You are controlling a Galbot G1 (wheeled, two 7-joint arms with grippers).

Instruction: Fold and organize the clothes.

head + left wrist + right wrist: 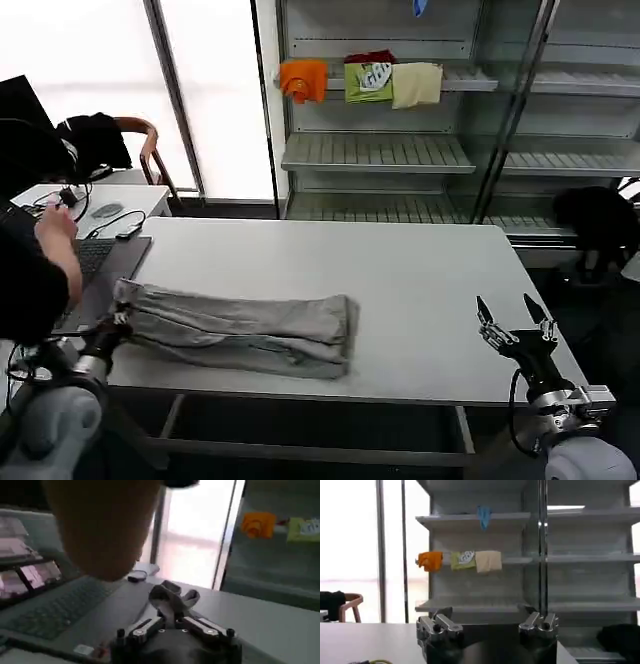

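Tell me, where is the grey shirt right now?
In the head view, the grey shirt lies folded long on the white table's left front, beside the laptop, its end pinched by the left gripper.

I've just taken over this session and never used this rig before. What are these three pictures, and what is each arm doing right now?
The wide picture comes from the robot's head, looking down at a white table. The other two come from cameras on its wrists, one per arm.

On the table lies a grey shirt, folded into a long strip. The left gripper is at the strip's left end, shut on a pinch of the cloth; the left wrist view shows that bunch between its fingers. The right gripper hovers open over the table's right edge, holding nothing.

A laptop sits at the table's left corner, with a person's hand near it.
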